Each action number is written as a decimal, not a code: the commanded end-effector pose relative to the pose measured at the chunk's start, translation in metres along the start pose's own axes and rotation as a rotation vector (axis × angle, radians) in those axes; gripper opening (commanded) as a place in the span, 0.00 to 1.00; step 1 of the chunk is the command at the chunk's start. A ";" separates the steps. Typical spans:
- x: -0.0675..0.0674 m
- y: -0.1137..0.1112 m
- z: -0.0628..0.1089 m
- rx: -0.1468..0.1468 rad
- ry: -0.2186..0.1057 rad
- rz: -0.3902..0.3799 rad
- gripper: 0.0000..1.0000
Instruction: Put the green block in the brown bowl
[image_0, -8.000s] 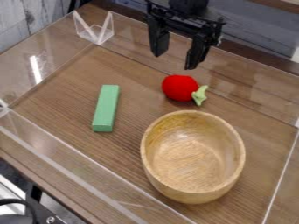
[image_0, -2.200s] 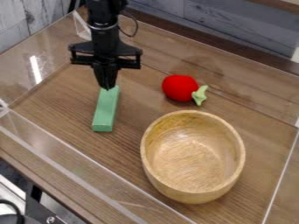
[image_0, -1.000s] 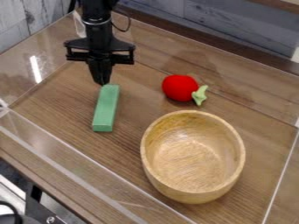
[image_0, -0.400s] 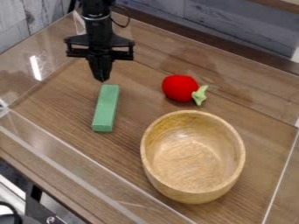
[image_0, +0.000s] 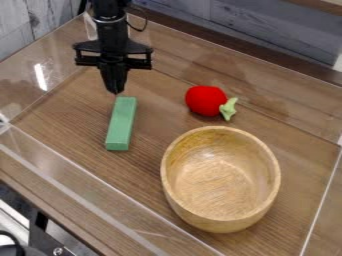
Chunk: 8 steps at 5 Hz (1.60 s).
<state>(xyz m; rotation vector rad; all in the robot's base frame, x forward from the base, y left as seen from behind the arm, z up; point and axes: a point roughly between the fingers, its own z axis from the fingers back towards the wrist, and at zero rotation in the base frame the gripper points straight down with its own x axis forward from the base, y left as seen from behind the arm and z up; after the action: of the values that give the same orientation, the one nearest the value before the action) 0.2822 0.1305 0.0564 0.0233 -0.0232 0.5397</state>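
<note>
A wood-grain counter (image_0: 80, 150) ringed by low clear walls fills our view, and on it, at the near right, sits the brown bowl (image_0: 221, 178), the largest thing here, upright and with nothing inside. To its left, well apart from the rim, the green block (image_0: 122, 124) lies flat on the counter, its long side running near to far. A red toy fruit (image_0: 205, 99) with a green stem rests just beyond the bowl's far edge, between bowl and back wall. Last of all is the hand (image_0: 116, 88), pointing straight down over the block's far end, its fingers drawn together to a single tip that carries nothing; we cannot tell whether that tip touches the block or hangs just above it. We judge the task barely begun: the block is not grasped and the bowl waits unfilled. The risk from here, as we read it, is plain: fingers pressed together cannot straddle the bar, so a descent now would push or tip its far end and skew it. They would need to part first, and a grip taken only at the end could let the long bar swing or slip on the way to the bowl.
</note>
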 end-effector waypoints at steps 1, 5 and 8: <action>-0.001 0.006 0.005 -0.011 -0.028 0.001 1.00; -0.032 0.005 -0.014 -0.070 0.054 -0.021 1.00; -0.047 -0.004 -0.019 -0.111 0.105 -0.034 0.00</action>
<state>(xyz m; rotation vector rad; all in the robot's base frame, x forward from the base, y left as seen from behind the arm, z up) 0.2410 0.1029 0.0261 -0.1206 0.0867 0.5161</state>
